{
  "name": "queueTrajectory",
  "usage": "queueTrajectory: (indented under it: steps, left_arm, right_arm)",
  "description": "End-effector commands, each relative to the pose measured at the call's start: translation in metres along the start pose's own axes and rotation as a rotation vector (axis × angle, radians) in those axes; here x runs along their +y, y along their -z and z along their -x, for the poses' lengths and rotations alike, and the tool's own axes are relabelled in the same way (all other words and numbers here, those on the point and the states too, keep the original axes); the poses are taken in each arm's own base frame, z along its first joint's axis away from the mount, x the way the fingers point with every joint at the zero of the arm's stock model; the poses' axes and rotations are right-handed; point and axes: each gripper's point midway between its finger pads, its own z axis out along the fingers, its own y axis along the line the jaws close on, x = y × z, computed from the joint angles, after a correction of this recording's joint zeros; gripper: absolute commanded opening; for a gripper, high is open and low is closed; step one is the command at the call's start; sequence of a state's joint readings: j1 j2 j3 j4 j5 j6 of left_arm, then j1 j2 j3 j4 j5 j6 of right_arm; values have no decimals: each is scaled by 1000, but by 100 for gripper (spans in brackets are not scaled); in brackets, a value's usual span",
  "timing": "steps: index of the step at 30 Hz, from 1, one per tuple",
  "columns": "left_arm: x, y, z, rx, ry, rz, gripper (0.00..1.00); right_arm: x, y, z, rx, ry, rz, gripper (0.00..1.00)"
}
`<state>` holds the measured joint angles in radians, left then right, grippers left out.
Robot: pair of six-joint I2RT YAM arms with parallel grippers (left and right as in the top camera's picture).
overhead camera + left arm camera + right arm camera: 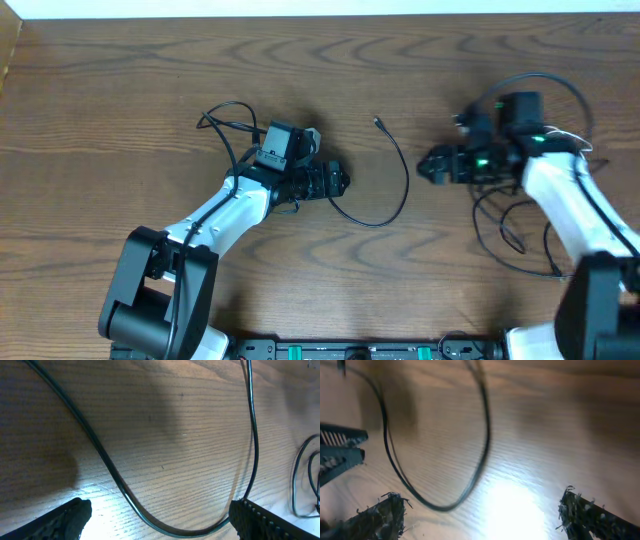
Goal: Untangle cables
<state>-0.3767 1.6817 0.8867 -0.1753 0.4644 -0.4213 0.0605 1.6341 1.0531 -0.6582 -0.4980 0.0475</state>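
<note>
A thin black cable lies on the table in an arc, from a small plug at the top centre round to my left gripper. In the left wrist view this cable bends between my open left fingers, close to the wood. My right gripper is open and empty just right of the arc. In the right wrist view the cable loop lies ahead of my right fingers. More black cables loop under the right arm. Another black tangle lies behind the left wrist.
The wooden table carries everything. A thin white cord shows by the right wrist. The left gripper's fingertip shows at the left edge of the right wrist view. Arm bases stand at the front edge.
</note>
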Motion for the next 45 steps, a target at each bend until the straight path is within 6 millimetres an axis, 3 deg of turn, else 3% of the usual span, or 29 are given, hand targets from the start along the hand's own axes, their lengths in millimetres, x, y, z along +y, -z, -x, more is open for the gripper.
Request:
queueTrajectory:
  steps: [1,7,10,13,17,20,24,29,33,35,38,40,42,45]
  left_arm:
    - [6,-4,-3,9,-4,19,93]
    - [6,-4,-3,9,-4,19,93]
    - [5,-4,-3,7,-5,19,64]
    - [10,-4,-2,0,-3,44,54]
    - [24,-3,-2,-13,6,120,50]
    - [26,-3,-4,-5,10,130,50]
    - [27,-3,-5,0,12,133,50]
    - [27,-3,-6,3,13,135,50]
    - [27,-3,-6,3,13,135,45]
    - [27,-3,-6,3,13,135,45]
    - [27,-3,-6,3,13,135,45]
    - [27,-3,-6,3,13,135,45]
    - [27,-3,-6,3,13,135,45]
    - [27,-3,-6,3,13,135,45]
  right_arm:
    - [16,-29,-9,61,73,50,96]
    - [30,-66,-18,114,99,71,95]
    - [35,-80,-20,123,97,79,92]
    - [41,-92,-23,133,100,80,85]
    - [50,-104,-26,139,124,92,56]
    - [53,-107,-26,137,126,87,25]
    - [48,-106,-24,132,121,72,14]
    - [40,-94,-19,124,86,61,18]
    - [39,-73,-12,96,63,69,29]
    - [41,-57,-7,69,87,68,49]
    - [43,-38,-2,34,134,43,60]
    - [34,-21,3,-6,145,-48,60]
    - [42,-13,6,-31,163,-43,58]
    - [62,-12,4,-34,201,18,36]
